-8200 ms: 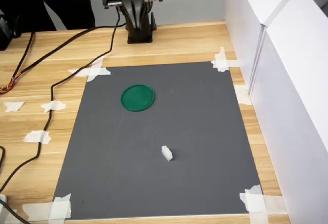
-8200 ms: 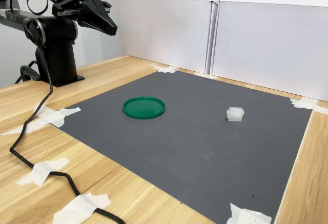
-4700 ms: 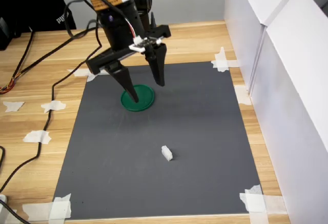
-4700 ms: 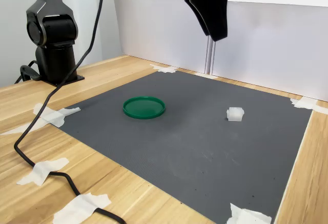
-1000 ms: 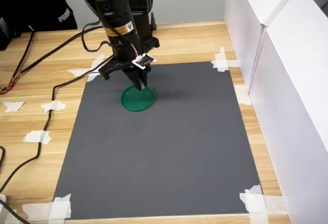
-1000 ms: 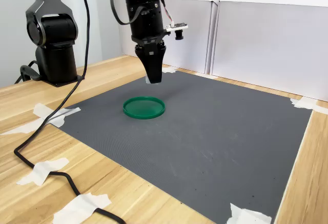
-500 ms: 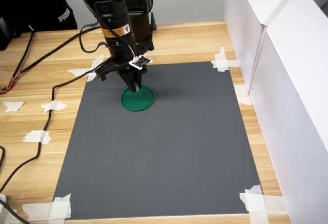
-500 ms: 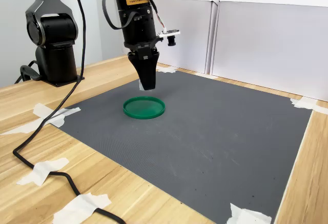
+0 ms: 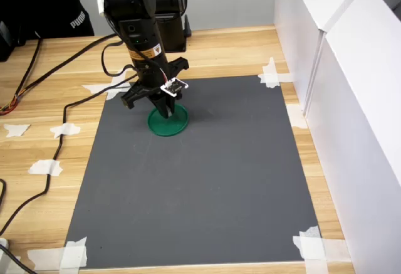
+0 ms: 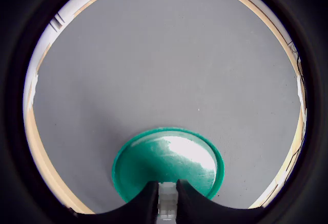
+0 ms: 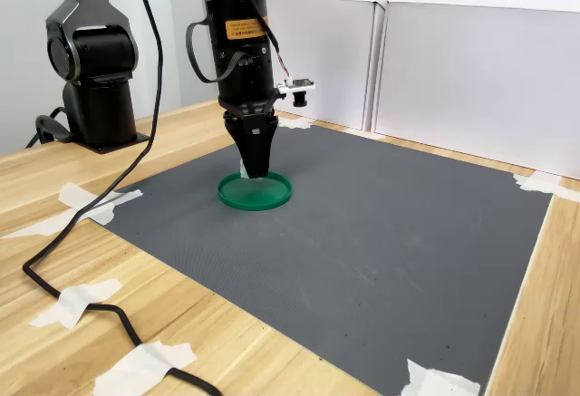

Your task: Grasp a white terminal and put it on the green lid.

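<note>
green lid [image 9: 168, 122] on mat [image 9: 207, 186], toward the first exterior view's upper left; gripper [image 11: 257, 171] directly over lid, white terminal [image 10: 167, 202] between its fingers

White terminal [image 10: 167, 205], a tiny pale block, sits upright, pinched between two dark fingers right over the middle of the green lid [image 10: 154, 170]. The lid, a round, flat dark-green disc with a raised rim, lies flat on grey matting [image 9: 219, 180].
</note>
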